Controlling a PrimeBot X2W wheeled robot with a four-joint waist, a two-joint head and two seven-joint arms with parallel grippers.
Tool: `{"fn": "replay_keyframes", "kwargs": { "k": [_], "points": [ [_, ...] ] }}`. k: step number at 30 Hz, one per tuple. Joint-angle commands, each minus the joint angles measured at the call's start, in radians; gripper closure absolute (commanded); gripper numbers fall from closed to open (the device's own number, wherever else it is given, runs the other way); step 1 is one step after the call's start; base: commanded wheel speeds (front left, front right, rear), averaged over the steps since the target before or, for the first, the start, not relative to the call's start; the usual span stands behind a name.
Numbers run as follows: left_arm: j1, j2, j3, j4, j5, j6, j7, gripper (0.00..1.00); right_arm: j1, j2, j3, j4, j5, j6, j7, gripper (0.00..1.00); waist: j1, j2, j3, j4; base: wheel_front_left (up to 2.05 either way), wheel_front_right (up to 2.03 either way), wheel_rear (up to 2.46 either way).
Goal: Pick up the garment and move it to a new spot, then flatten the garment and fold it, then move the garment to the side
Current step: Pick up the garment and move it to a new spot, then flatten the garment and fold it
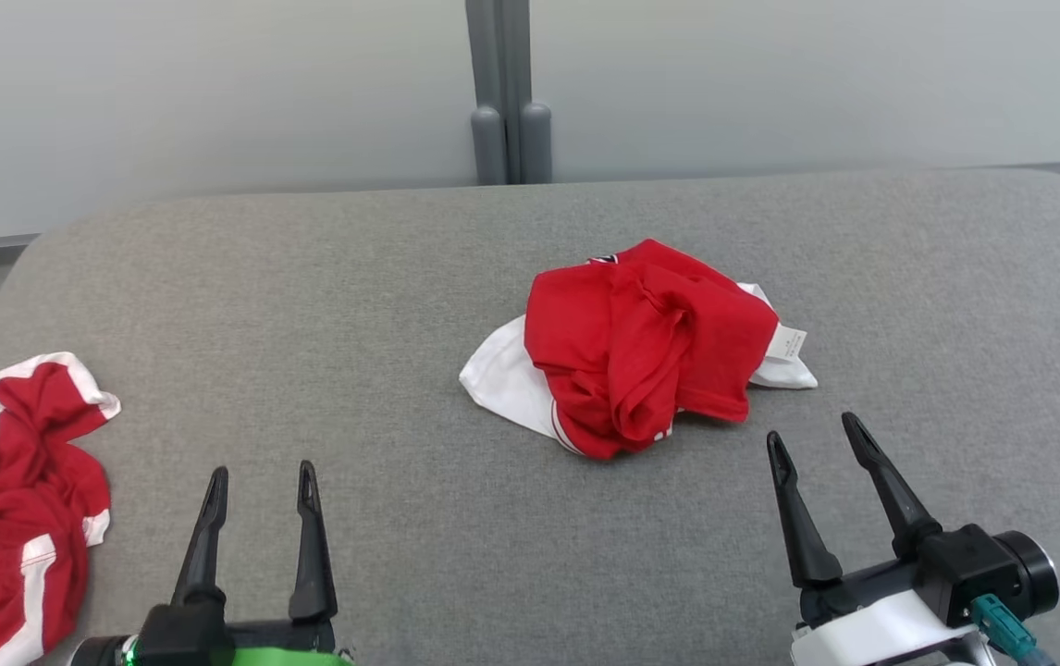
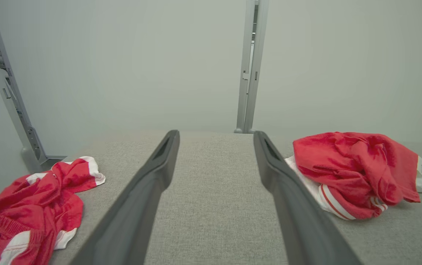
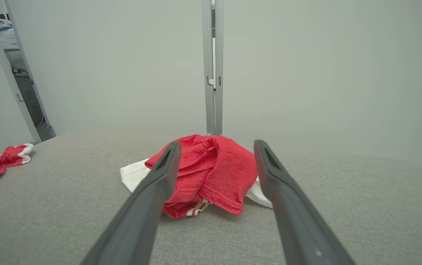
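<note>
Grey padded top (image 1: pixel 419 555) runs under both grippers. The left gripper (image 1: pixel 263 470) has its jaws spread, empty; beside it at the left edge sits a second red bundle (image 1: pixel 12 499). The right gripper (image 1: pixel 813 427) gapes empty too. Just beyond its tips, slightly left, untouched, lies the garment (image 1: pixel 641 356), a crumpled red-and-white heap. Pale wall (image 1: pixel 215 92) behind.

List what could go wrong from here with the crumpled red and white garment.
1. The middle garment is bunched in layers; the open right gripper may pinch one fold and drag it.
2. A second garment lies by the open left gripper; it could get grabbed instead.
</note>
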Motion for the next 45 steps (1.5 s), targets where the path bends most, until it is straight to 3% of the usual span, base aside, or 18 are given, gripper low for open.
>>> {"fn": "replay_keyframes", "kwargs": {
  "k": [1,13,31,35,41,45],
  "points": [
    [0.028,-0.002,-0.004,-0.017,0.037,-0.006,0.0,0.0,0.021,-0.002,0.0,0.003,-0.008,-0.002,-0.001,0.0,0.0,0.0,-0.044,0.043,0.0,0.0,0.0],
    [0.068,-0.001,-0.069,-0.034,0.07,0.061,0.0,0.0,0.04,-0.002,-0.003,0.015,-0.011,-0.002,-0.001,0.0,0.0,0.0,-0.064,0.045,0.0,0.0,0.0],
    [0.062,-0.002,-0.082,-0.006,0.064,0.049,0.0,0.0,0.045,0.0,-0.048,0.023,0.002,-0.002,-0.001,0.0,0.0,0.0,-0.071,0.054,0.0,0.0,0.0],
    [0.059,-0.002,-0.111,0.024,0.092,0.01,0.0,0.0,0.047,0.0,-0.064,0.024,-0.003,-0.002,-0.001,0.0,0.0,0.0,-0.069,0.046,0.0,0.0,0.0],
    [-0.018,-0.001,-0.229,0.179,0.113,-0.148,0.0,0.0,0.021,0.0,-0.116,0.021,-0.022,-0.002,-0.001,0.0,0.0,0.0,-0.035,0.008,0.0,0.0,0.0],
    [-0.123,-0.001,-0.339,0.301,0.112,-0.191,0.0,0.0,-0.008,0.001,-0.14,0.028,-0.022,-0.002,-0.001,0.0,0.0,0.0,0.013,-0.036,0.0,0.0,0.0]
  ]
}}
